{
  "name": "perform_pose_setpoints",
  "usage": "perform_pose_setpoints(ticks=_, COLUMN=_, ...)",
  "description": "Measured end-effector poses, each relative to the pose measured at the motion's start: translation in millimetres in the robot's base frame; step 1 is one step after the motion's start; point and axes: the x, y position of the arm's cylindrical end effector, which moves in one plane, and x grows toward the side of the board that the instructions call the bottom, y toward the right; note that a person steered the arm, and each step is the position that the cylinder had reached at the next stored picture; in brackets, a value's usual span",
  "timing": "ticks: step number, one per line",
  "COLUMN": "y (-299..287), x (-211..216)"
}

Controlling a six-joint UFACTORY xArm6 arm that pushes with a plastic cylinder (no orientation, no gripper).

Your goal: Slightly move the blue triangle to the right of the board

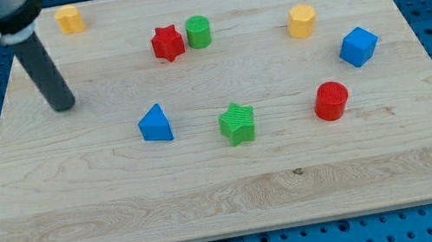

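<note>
**Tip moving, up-left of the blue triangle, nothing touched**

The wooden counter (212, 201) fills most of the view, with my rod coming down from the view's top-left corner. There is no gripper on this arm, so nothing opens, closes or holds; my tip (63, 105) moves over the wood, clear of every block.

The blue cube (358, 46) is far off toward the view's right of my tip, about level with it. The red cylinder (331, 101) sits below the cube, also far right. The green star (238, 123) lies to the right and lower than my tip. The blue triangle (155, 124), the block I am after, is the nearest of the lower row: right of my tip and a little below it, with bare wood between us. The red star (168, 43) and the green cylinder (198, 31) stand just beside each other, right of my tip and higher. The yellow block (301, 20) is further right, higher too. The small yellow block (70, 19) sits above my tip, just right of the rod.
</note>
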Motion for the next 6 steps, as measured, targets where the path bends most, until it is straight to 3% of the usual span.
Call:
perform_pose_setpoints(ticks=1, y=13, x=40)
perform_pose_setpoints(ticks=3, y=63, x=71)
perform_pose_setpoints(ticks=4, y=90, x=71)
perform_pose_setpoints(ticks=6, y=104, x=11)
